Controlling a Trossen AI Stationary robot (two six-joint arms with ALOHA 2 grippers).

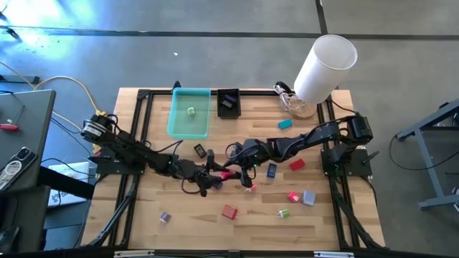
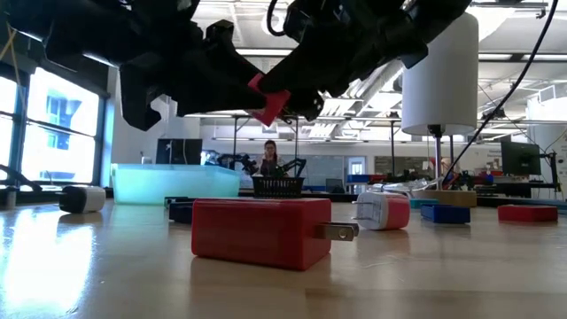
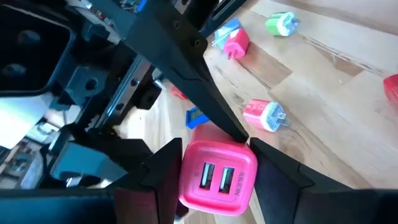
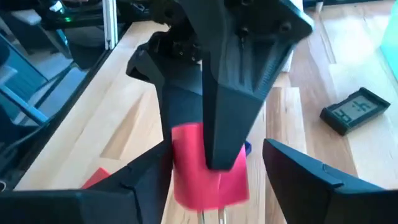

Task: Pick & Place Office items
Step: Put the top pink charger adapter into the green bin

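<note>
**Two grippers meet at one pink charger**

At the front of the table lies a red charger [image 2: 257,232] with its metal prongs sticking out to the side. Just behind it sits a small white and red plug [image 2: 385,211]. A green plug [image 1: 284,213] and a little purple piece [image 1: 165,216] also lie near the front edge, well apart from each other.

Up above the middle of the table, off the wood, is the pink charger [image 3: 217,177]. The left gripper [image 3: 217,152] has it squeezed tight between its two dark fingers, one on each side. You can see two small slots on the end of the charger.

The right gripper [image 4: 217,155] comes in from the other side and meets it there. Its fingers are spread wide around the pink charger, with a gap showing beside it, so they do not pinch it.

Under the right arm lie a blue piece [image 1: 271,170] and a red piece [image 1: 296,165]. A black clock [image 4: 356,111] lies flat just past the grippers.

At the back stands the teal tray [image 1: 174,115] with one small green piece [image 1: 191,111] inside. Beside it is a black box [image 1: 228,102]. A tall white cylinder [image 1: 326,64] stands at the back right corner.

Far off in the room is a person [image 2: 269,155].
</note>
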